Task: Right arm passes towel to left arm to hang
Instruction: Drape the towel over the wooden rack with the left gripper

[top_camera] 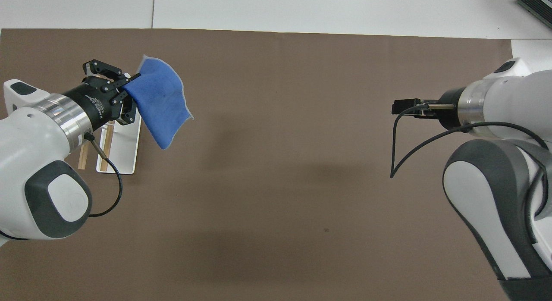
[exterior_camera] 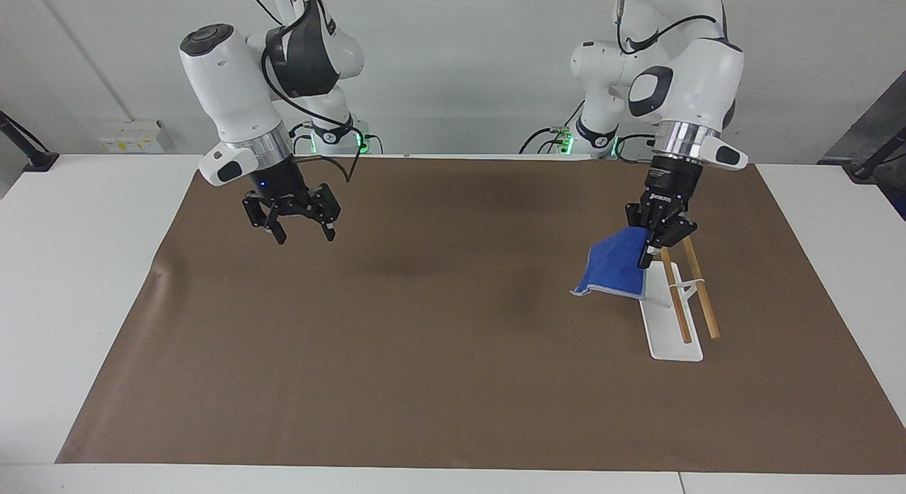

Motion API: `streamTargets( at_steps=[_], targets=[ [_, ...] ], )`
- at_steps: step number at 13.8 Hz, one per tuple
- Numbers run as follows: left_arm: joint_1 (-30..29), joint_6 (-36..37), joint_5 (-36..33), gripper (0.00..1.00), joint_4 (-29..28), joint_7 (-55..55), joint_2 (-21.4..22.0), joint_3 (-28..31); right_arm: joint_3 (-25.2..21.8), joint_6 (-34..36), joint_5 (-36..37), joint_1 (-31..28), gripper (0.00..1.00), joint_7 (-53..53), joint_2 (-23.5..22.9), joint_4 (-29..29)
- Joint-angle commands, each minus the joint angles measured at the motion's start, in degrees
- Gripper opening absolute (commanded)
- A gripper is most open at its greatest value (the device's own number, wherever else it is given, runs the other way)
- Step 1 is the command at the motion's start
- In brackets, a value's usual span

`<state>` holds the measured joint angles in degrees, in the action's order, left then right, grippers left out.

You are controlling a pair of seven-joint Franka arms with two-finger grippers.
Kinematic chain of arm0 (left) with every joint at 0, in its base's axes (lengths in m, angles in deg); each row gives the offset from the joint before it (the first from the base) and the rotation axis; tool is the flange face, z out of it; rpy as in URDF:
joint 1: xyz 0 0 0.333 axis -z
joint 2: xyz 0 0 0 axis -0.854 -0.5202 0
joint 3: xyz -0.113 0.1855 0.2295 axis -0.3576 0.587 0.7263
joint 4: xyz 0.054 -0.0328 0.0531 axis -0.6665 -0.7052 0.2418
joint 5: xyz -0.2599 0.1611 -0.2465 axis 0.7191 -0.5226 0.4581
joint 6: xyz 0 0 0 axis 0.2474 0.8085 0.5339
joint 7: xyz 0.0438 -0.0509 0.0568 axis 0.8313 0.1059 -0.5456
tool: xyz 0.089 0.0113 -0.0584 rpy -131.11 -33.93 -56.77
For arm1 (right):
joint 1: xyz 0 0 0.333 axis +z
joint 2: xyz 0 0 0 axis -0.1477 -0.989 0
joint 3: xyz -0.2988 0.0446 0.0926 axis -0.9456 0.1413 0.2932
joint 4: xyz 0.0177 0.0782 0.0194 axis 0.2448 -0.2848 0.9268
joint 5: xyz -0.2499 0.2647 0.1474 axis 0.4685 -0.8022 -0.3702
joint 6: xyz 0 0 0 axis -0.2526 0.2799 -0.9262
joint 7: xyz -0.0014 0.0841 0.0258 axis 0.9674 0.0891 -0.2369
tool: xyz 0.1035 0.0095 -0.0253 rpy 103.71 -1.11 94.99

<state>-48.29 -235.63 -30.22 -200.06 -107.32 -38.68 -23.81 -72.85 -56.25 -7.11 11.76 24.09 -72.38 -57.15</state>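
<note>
Blue towel [exterior_camera: 614, 270] clamped by one corner in left tool [exterior_camera: 657, 240], dangling over brown mat [exterior_camera: 425, 352] just beside white rack [exterior_camera: 669, 323] at left arm's end of bench. Right tool [exterior_camera: 299, 223] spread open, empty, drawing back over mat at right arm's end. Best practice now: lift cloth clear above wooden rods [exterior_camera: 701, 290], centre, lower slowly, release late.
</note>
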Motion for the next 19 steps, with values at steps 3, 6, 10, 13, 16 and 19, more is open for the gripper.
streamTargets(
  at_steps=[3, 6, 10, 13, 16, 19],
  targets=[
    [-6.3, -2.2, 0.5, 0.00, -2.7, 0.9, -0.7, -0.7, 0.2, 11.5, 4.1, -2.6, 1.00, 1.3, 0.6, 6.8],
    [-8.8, -2.4, 0.5, 0.00, -2.9, 0.8, -2.1, -0.7, 0.2, 16.6, 4.6, -4.2, 1.00, 1.0, 0.6, 10.1],
    [-11.3, -2.4, 0.5, 0.00, -2.9, 0.0, -4.5, -0.7, -1.4, 21.0, 6.9, -4.8, 1.00, 0.2, 1.1, 11.8],
    [-14.9, -2.6, 0.9, 0.00, -2.8, -0.6, -6.0, -0.7, -4.2, 25.9, 8.1, -4.6, 1.00, -3.8, 1.0, 16.1],
    [-16.4, -2.9, 0.9, 0.00, -2.6, -0.8, -6.7, -0.6, -7.1, 30.2, 8.3, -4.5, 1.00, -8.3, 1.1, 18.6],
    [-19.3, -2.2, 0.9, 0.00, -2.8, -2.0, -6.5, -0.6, -7.2, 29.7, 8.2, -3.6, 1.00, -7.7, 2.6, 15.3]
  ],
)
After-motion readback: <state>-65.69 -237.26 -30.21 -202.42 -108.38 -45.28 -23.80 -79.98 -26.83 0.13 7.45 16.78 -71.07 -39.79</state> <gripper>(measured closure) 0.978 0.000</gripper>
